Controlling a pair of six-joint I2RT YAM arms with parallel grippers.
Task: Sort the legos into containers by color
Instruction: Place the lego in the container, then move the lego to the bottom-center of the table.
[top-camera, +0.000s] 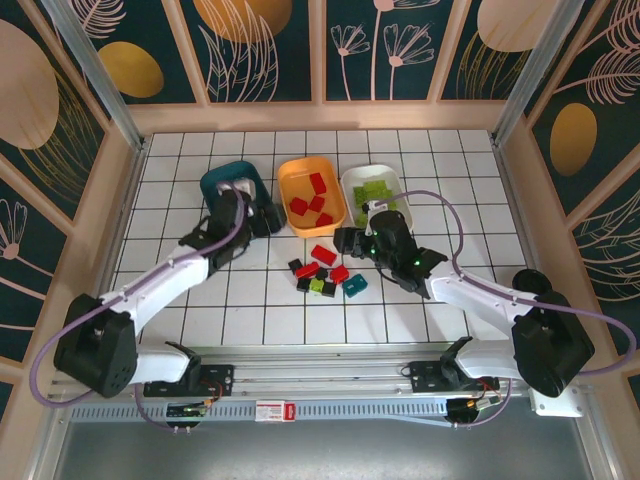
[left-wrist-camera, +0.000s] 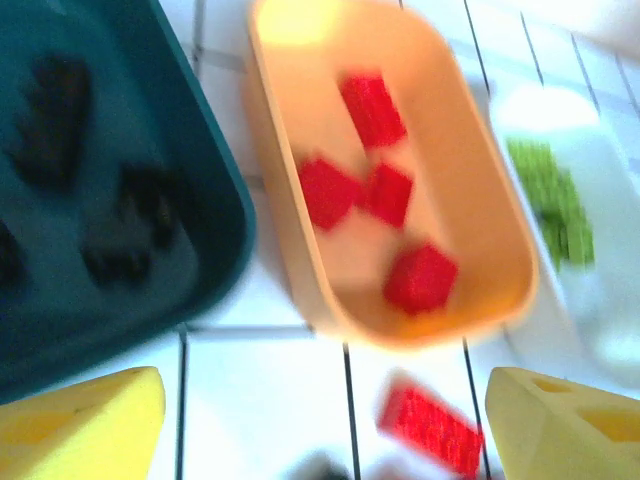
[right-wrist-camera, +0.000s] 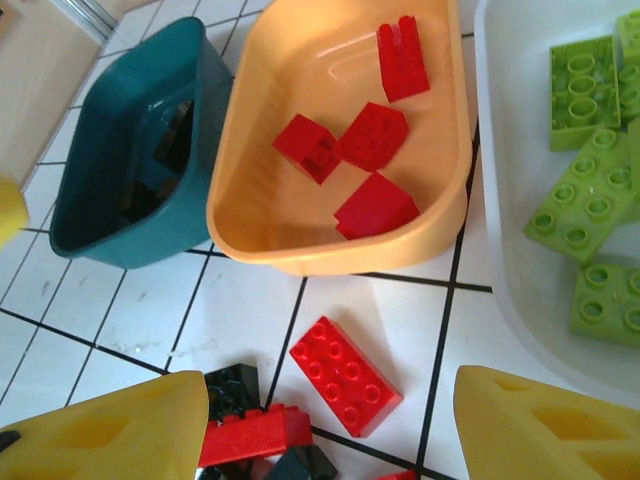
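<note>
1. Top external view: three tubs stand in a row on the far half of the tiled counter (top-camera: 250, 310). The dark teal tub (top-camera: 212, 180) is on the left, the orange tub (top-camera: 290, 172) in the middle and the white tub (top-camera: 352, 180) on the right.
2. Four red bricks (right-wrist-camera: 375, 205) lie in the orange tub. The white tub holds lime green bricks (right-wrist-camera: 580, 195). Dark bricks (right-wrist-camera: 160, 130) sit in the dark teal tub, their shapes hard to make out.
3. The unsorted legos (top-camera: 322, 253) lie in a loose cluster on the counter, just in front of the orange tub. They are red and black, with a lime green one (top-camera: 328, 288) and a teal brick (top-camera: 357, 284) at the cluster's right end.
4. The left fingers (left-wrist-camera: 80, 430) are spread wide with nothing pinched between them. They hover at the near ends of the dark teal and orange tubs.
5. The right fingers (right-wrist-camera: 550, 425) are also spread and grip nothing. They sit near the front of the white tub, at the right of the cluster.
6. In the right wrist view a flat red brick (right-wrist-camera: 345, 375) lies on the counter between the right fingers, apart from both. Beside it a second red brick (right-wrist-camera: 255, 435) touches black bricks (right-wrist-camera: 235, 385).
</note>
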